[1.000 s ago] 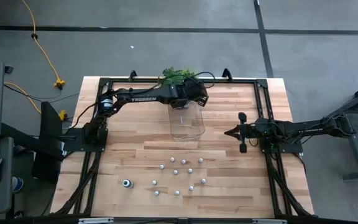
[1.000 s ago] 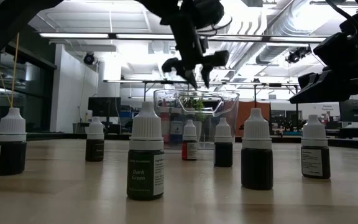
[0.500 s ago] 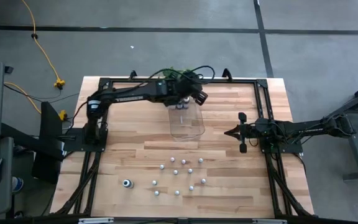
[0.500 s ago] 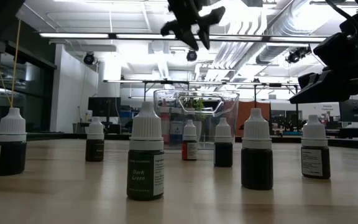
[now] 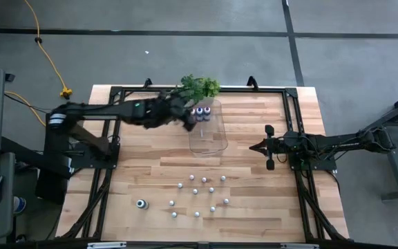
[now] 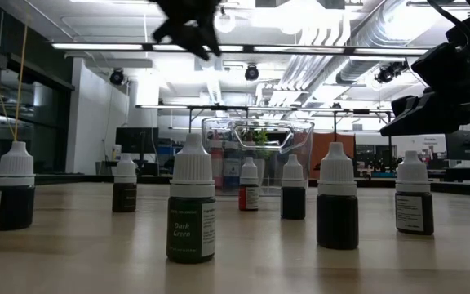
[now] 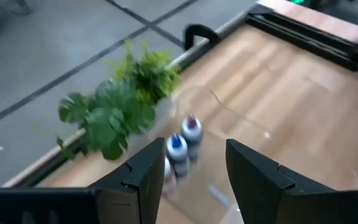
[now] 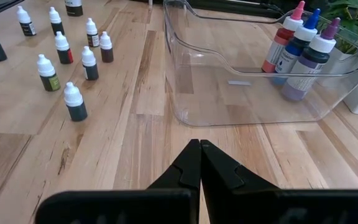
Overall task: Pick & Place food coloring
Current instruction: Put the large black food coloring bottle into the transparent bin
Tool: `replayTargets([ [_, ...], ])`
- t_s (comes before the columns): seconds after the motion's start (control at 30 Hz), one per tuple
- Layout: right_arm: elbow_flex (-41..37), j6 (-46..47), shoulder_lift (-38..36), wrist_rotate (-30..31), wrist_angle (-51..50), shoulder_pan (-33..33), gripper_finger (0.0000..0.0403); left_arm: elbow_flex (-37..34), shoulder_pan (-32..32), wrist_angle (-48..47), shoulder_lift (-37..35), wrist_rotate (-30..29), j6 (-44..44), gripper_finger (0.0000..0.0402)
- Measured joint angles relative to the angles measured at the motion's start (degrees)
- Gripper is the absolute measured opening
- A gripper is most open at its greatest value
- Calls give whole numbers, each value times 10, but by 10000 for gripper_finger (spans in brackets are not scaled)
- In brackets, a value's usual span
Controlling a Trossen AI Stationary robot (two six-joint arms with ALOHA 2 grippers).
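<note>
Food coloring: three larger bottles (image 8: 300, 46) stand inside the clear tray (image 8: 241, 102), about a dozen small ones (image 5: 197, 195) wait on the desk (image 5: 254, 207) beyond; left hand (image 7: 188, 180) empty, parted; right hand (image 8: 199, 163) closed, idle beside the tray.

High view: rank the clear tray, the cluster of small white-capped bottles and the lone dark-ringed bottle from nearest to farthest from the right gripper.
From the right gripper, parked at the table's right side:
1. Clear tray, just to its left, toward the far edge.
2. Cluster of small white-capped bottles, near side, centre.
3. Lone dark-ringed bottle, near-left, beyond the cluster.
</note>
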Motion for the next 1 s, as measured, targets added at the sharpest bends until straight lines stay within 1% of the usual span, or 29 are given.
replayTargets([
  [0.1, 0, 0, 0, 0, 0, 0, 0, -68, -20, 0, -68, 23, 1, 163],
  [0.23, 0, 0, 0, 0, 0, 0, 0, -132, -54, -22, -150, 72, 4, 163],
  [0.33, 0, 0, 0, 0, 1, 0, 0, -163, -83, -55, -206, 122, 16, 163],
  [0.47, 0, 0, 0, 0, 0, 0, 0, -174, -133, -133, -260, 184, 21, 163],
  [0.6, 0, 0, 0, 0, 0, 0, 0, -175, -194, -189, -292, 221, 8, 163],
  [0.87, 0, 0, 0, 0, 1, 0, 0, -175, -318, -274, -312, 244, -42, 163],
  [1.0, 0, 0, 0, 0, 1, 0, 0, -175, -384, -297, -311, 253, -40, 163],
])
